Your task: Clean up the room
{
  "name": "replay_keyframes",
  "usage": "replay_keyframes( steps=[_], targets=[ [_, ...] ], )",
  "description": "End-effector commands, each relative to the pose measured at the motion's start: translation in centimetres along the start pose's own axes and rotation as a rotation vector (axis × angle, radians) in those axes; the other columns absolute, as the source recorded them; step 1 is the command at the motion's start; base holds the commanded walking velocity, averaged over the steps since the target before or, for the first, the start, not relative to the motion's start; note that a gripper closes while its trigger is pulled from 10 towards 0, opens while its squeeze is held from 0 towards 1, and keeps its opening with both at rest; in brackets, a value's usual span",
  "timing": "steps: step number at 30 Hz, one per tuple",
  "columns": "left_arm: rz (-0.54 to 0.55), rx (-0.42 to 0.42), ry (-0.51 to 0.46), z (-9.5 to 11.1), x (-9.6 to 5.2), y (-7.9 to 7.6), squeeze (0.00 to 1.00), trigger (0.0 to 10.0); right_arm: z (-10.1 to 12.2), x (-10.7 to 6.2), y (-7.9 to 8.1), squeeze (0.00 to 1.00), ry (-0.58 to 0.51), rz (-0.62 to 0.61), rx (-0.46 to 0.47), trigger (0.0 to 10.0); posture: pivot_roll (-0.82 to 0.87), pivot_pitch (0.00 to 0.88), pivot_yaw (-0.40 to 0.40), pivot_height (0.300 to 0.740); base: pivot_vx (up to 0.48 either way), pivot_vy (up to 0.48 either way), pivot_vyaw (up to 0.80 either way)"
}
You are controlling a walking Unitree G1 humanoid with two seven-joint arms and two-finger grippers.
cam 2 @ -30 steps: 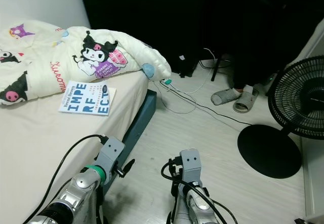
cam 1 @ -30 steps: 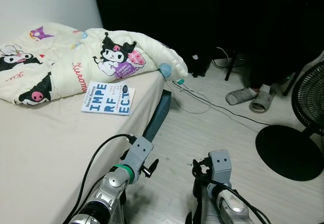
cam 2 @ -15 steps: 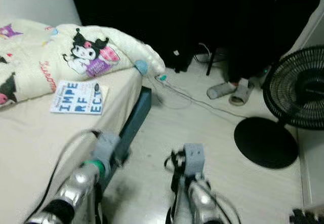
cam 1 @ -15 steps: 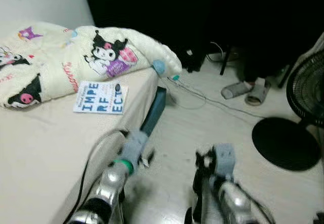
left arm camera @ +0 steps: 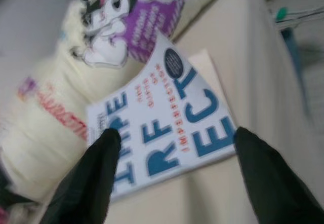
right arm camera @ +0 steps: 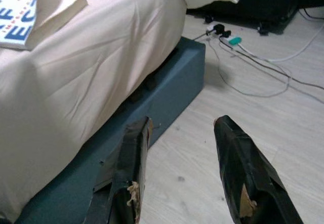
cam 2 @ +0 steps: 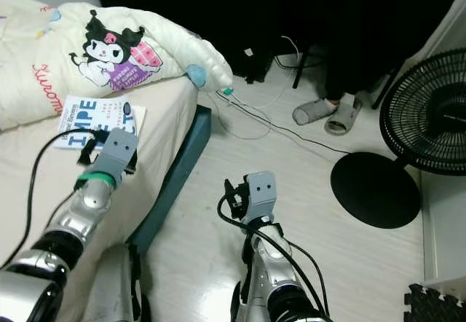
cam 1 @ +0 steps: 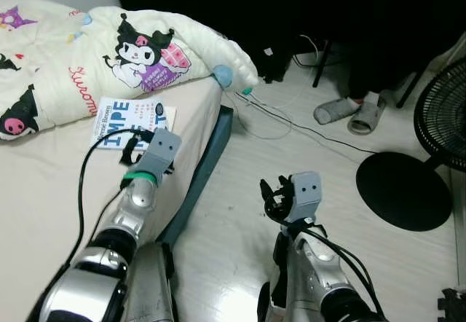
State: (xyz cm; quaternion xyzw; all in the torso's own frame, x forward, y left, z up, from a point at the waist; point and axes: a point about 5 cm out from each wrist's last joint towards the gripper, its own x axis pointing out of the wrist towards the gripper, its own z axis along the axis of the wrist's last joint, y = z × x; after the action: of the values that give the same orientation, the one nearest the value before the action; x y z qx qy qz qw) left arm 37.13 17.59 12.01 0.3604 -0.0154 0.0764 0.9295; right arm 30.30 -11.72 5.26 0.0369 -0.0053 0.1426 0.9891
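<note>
The book (cam 1: 133, 124) with big blue letters on its white cover lies flat on the bed (cam 1: 44, 191), close to the mattress edge and just below the folded cartoon-print comforter (cam 1: 109, 60). My left gripper (left arm camera: 172, 148) is reached out over the bed right at the book's near edge, its two black fingers (left arm camera: 96, 173) spread apart with the cover's lettering between them in the wrist view; I cannot tell whether the tips touch the book, since that picture is blurred. From the head camera my left wrist block hides part of the cover. My right gripper (right arm camera: 185, 168) hangs over the pale wooden floor (cam 1: 240, 191) beside the bed's dark blue base (right arm camera: 152, 102), fingers apart and holding nothing. Farther out, cables (cam 1: 284, 122) trail across the floor from the bed corner. A person's feet in grey slippers (cam 1: 349, 114) stand at the dark edge, the body lost in shadow. A black standing fan (cam 1: 415, 183) is cut off at the right.
</note>
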Motion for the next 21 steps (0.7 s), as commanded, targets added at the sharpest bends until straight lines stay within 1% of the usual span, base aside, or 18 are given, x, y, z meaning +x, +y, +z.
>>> replay_keyframes(
  steps=[1, 3, 5, 6, 7, 11, 12, 13, 14, 16, 17, 18, 19, 21],
  targets=[
    [-0.003, 0.083, 0.016, -0.7, -0.3, -0.3, 0.00, 10.0, -0.8, -0.6, 0.3, 0.00, 0.031, 0.004, 0.012, 10.0, 0.00, 0.275, 0.043, 0.528, 0.000, 0.000, 0.00],
    [0.001, 0.194, -0.016, 0.1, 0.2, -0.6, 0.00, 10.0, -1.2, -1.6, 0.0, 0.00, 0.042, -0.008, 0.011, 10.0, -0.01, 0.288, 0.049, 0.528, 0.000, 0.000, 0.00],
    [0.004, 0.203, -0.021, 0.2, 0.2, -0.6, 0.00, 10.0, -1.3, -1.7, 0.0, 0.00, 0.044, -0.010, 0.011, 10.0, -0.01, 0.288, 0.049, 0.528, 0.000, 0.000, 0.00],
    [-0.009, 0.250, -0.020, 0.7, 0.5, -0.9, 0.00, 10.0, -1.5, -2.1, -0.1, 0.00, 0.047, -0.016, 0.012, 10.0, -0.02, 0.313, 0.057, 0.528, 0.000, 0.000, 0.00],
    [-0.009, 0.250, -0.020, 0.7, 0.5, -0.9, 0.00, 10.0, -1.5, -2.1, -0.1, 0.00, 0.047, -0.016, 0.012, 10.0, -0.02, 0.313, 0.057, 0.528, 0.000, 0.000, 0.00],
    [-0.016, 0.301, -0.011, 0.9, 0.7, -0.9, 0.00, 10.0, -1.4, -2.5, 0.2, 0.00, 0.042, -0.019, 0.016, 10.0, -0.02, 0.336, 0.066, 0.528, 0.000, 0.000, 0.00],
    [-0.016, 0.301, -0.011, 0.9, 0.7, -0.9, 0.00, 10.0, -1.4, -2.5, 0.2, 0.00, 0.042, -0.019, 0.016, 10.0, -0.02, 0.336, 0.066, 0.528, 0.000, 0.000, 0.00],
    [-0.007, 0.317, 0.002, 0.9, 1.0, -0.4, 0.00, 10.0, -1.3, -2.7, 0.6, 0.00, 0.034, -0.023, 0.028, 10.0, -0.02, 0.359, 0.079, 0.528, 0.000, 0.000, 0.00],
    [-0.007, 0.317, 0.002, 0.9, 1.0, -0.4, 0.00, 10.0, -1.3, -2.7, 0.6, 0.00, 0.034, -0.023, 0.028, 10.0, -0.02, 0.359, 0.079, 0.528, 0.000, 0.000, 0.00],
    [0.009, 0.337, 0.010, 0.7, 1.3, 0.3, 0.00, 10.0, -1.2, -2.9, 1.1, 0.00, 0.029, -0.025, 0.035, 10.0, -0.02, 0.373, 0.093, 0.528, 0.000, 0.000, 0.00],
    [0.009, 0.337, 0.010, 0.7, 1.3, 0.3, 0.00, 10.0, -1.2, -2.9, 1.1, 0.00, 0.029, -0.025, 0.035, 10.0, -0.02, 0.373, 0.093, 0.528, 0.000, 0.000, 0.00],
    [0.013, 0.366, 0.016, 0.6, 1.6, 0.9, 0.00, 9.0, -1.2, -3.3, 1.4, 0.00, 0.028, -0.029, 0.041, 10.0, -0.02, 0.383, 0.105, 0.528, 0.000, 0.000, 0.00],
    [0.014, 0.371, 0.020, 0.6, 1.7, 1.2, 0.00, 8.9, -1.1, -3.4, 1.4, 0.00, 0.028, -0.031, 0.044, 10.0, -0.03, 0.386, 0.106, 0.528, 0.000, 0.000, 0.00],
    [0.015, 0.373, 0.023, 0.5, 1.7, 1.3, 0.00, 8.9, -1.1, -3.4, 1.4, 0.00, 0.027, -0.033, 0.046, 10.0, -0.03, 0.388, 0.108, 0.528, 0.000, 0.000, 0.00]
  ],
)
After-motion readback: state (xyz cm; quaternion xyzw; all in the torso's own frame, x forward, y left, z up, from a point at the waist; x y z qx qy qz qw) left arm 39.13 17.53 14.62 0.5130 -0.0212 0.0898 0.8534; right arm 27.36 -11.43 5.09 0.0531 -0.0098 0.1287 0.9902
